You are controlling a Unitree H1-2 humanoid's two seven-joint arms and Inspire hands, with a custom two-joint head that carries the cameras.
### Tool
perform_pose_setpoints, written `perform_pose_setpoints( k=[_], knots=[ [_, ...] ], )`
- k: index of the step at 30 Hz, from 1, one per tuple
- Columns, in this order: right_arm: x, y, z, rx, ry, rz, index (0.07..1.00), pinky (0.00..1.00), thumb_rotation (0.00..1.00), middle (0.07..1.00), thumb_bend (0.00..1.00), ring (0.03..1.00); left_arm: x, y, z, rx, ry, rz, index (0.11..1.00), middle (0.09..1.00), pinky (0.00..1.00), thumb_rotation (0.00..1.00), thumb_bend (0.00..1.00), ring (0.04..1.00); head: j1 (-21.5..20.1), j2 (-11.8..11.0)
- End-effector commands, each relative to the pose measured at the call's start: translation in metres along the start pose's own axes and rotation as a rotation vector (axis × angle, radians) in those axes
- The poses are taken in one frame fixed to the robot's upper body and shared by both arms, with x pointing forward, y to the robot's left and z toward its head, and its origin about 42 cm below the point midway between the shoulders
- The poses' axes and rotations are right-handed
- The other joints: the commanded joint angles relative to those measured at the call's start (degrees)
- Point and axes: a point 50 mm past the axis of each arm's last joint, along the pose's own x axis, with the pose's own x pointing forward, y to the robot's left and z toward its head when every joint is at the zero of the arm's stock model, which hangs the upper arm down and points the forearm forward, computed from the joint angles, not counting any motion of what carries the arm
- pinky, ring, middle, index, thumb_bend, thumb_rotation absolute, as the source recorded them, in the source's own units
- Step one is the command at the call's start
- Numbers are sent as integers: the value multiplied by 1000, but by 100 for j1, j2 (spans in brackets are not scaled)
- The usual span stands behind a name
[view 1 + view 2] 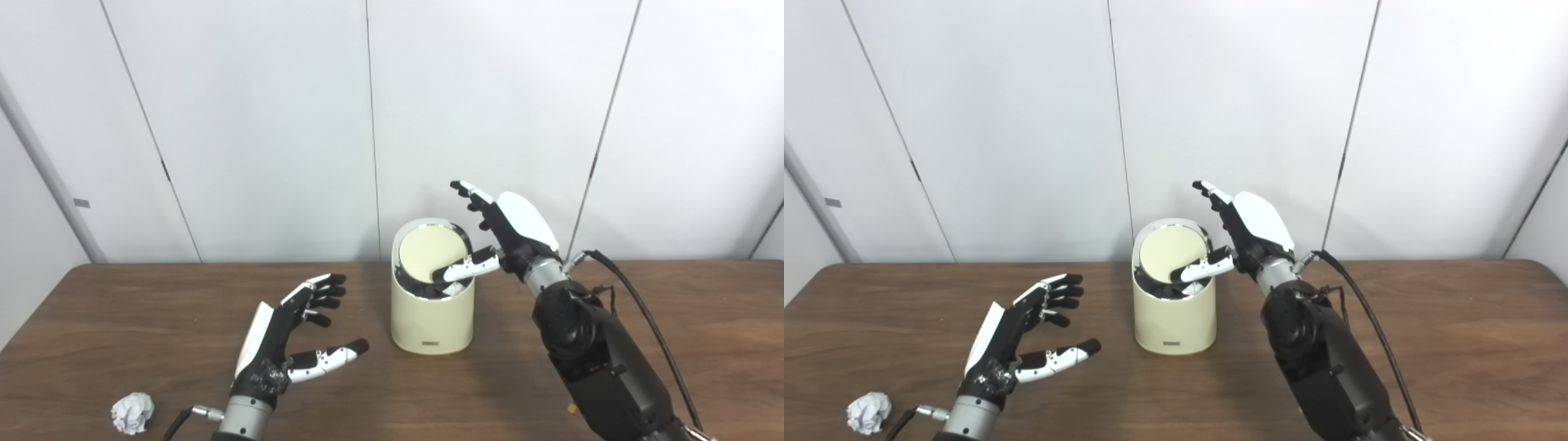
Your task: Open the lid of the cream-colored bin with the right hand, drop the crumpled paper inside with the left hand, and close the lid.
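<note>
Cream-colored bin (432, 318): smooth, rounded cylinder with a slanted top, upright mid-table on the dark wood-grain table (122, 331). Round matte lid (432, 251) shut, dark reflections in the shiny rim along its lower edge. Right hand (499, 236), glossy black with a white shell on its back, raised beside the bin's right rim; fingers spread and pointing up, holding nothing, thumb reaching left across the rim onto the lid's lower edge. Left hand (288, 340) held over the table left of the bin, well clear of it, palm turned toward the bin, fingers loosely curled and apart, empty. Crumpled paper (132, 412), a white creased ball, lying on the table near the front-left edge, just left of the left wrist, untouched.
</note>
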Motion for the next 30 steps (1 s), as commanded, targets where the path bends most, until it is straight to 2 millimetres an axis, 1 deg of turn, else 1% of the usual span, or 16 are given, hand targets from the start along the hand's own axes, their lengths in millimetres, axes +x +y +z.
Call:
perform_pose_setpoints(
  k=[1,5,10,15,18,23,27,30],
  knots=[
    [8,-12,12,-41,18,-30,904,682,197,900,733,837,7,7,14,10,-68,17,796,760,600,152,755,718,5,7],
    [9,-9,14,-58,70,-14,900,684,176,901,731,839,6,7,15,14,-66,19,797,760,600,151,755,718,9,16],
    [10,-6,14,-86,110,-3,885,650,121,884,757,812,6,8,16,15,-63,18,799,763,613,164,759,723,1,21],
    [9,-6,14,-88,143,14,881,645,106,885,766,805,6,8,15,16,-62,18,799,761,611,163,755,722,1,15],
    [9,-7,12,-63,146,30,886,637,142,891,753,814,6,8,15,16,-63,19,800,760,606,160,755,720,-7,0],
    [6,-10,12,-32,145,35,895,652,188,902,745,830,7,9,14,12,-65,18,800,760,611,149,754,722,-4,-8],
    [3,-17,10,13,140,23,894,684,236,906,722,837,7,9,14,15,-66,19,797,759,611,155,758,722,-5,-17],
    [1,-25,8,36,133,-10,891,667,299,899,710,817,7,9,14,15,-66,19,797,758,607,163,761,718,-5,-17]
  ],
)
